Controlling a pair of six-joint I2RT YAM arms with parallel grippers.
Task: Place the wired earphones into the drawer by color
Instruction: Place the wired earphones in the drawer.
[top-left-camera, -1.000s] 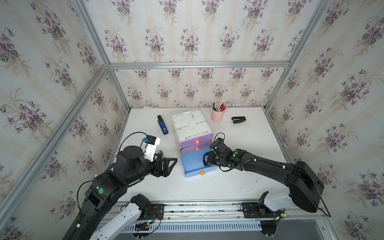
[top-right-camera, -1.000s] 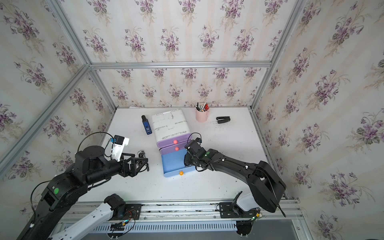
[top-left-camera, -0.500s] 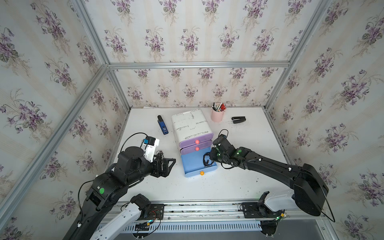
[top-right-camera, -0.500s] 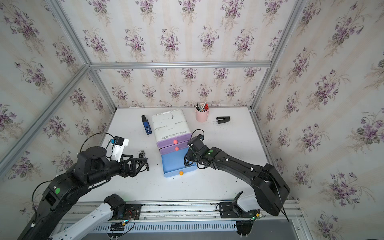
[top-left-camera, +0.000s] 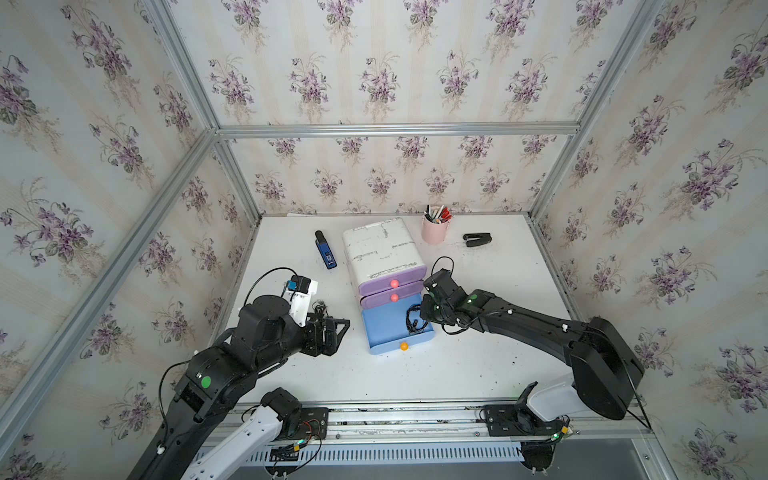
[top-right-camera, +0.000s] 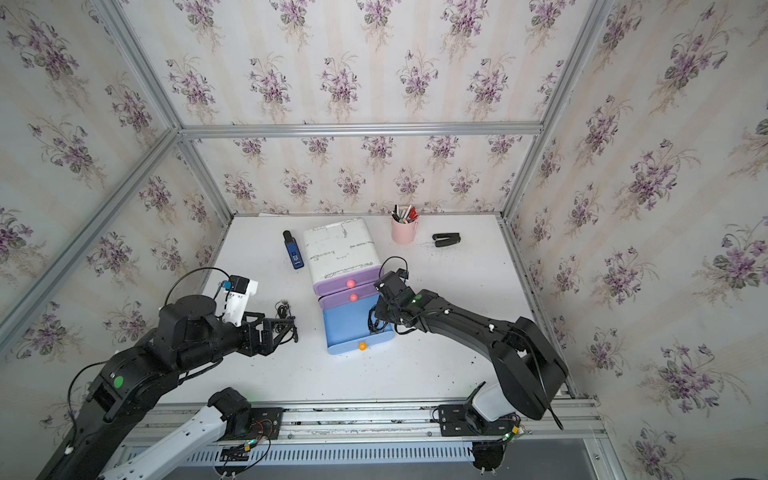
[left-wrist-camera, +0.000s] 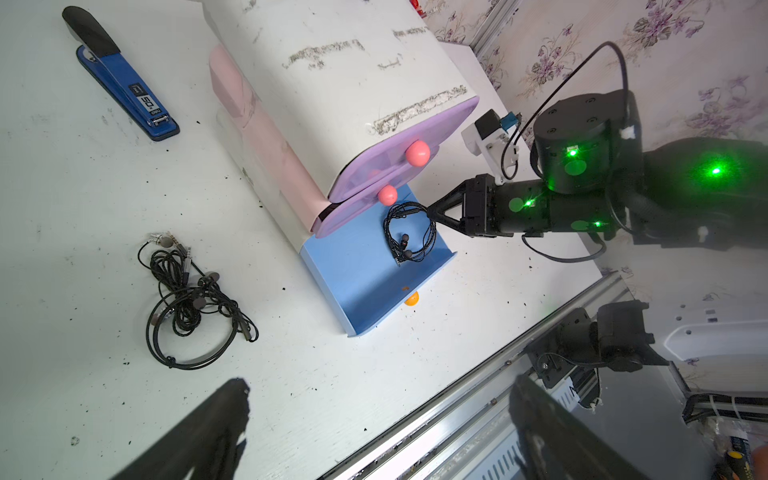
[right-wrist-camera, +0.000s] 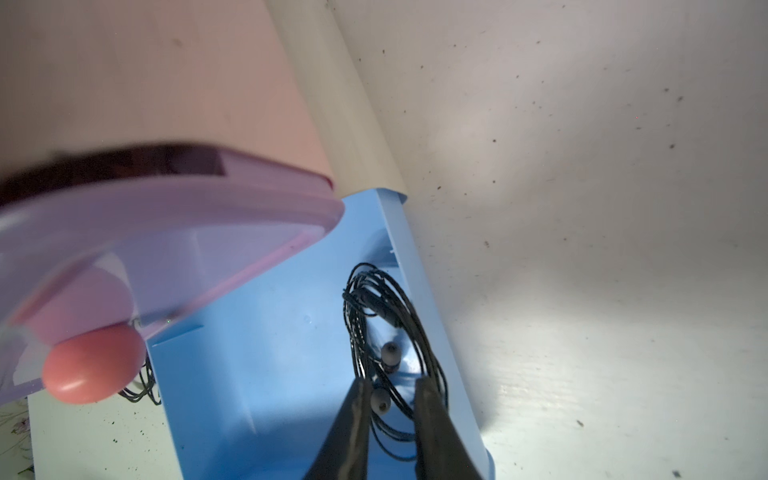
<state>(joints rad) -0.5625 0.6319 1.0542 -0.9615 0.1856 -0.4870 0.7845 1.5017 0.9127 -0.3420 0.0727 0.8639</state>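
Note:
The blue bottom drawer (top-left-camera: 384, 332) (left-wrist-camera: 357, 274) of the small cabinet stands pulled out. One coil of black wired earphones (top-left-camera: 413, 320) (left-wrist-camera: 409, 232) (right-wrist-camera: 374, 316) lies in it by its right wall. My right gripper (right-wrist-camera: 390, 386) (left-wrist-camera: 430, 212) hovers at that coil's edge, jaws narrowly apart, with cable and an earbud showing through the gap. A tangled heap of more black earphones (left-wrist-camera: 187, 299) (top-right-camera: 284, 309) lies on the table left of the cabinet. My left gripper (left-wrist-camera: 378, 428) (top-left-camera: 332, 332) is wide open and holds nothing, high above the table.
The white cabinet (top-left-camera: 380, 249) has two purple drawers (top-left-camera: 392, 284) shut above the blue one. A blue stapler (top-left-camera: 325, 251) lies to its left. A pink pen cup (top-left-camera: 435, 228) and a black stapler (top-left-camera: 478, 240) stand behind, to its right. The metal rail (top-left-camera: 415, 411) runs along the front edge.
My right gripper has drawn back a little from inside the blue drawer and its jaws have narrowed. The left arm has shifted only slightly.

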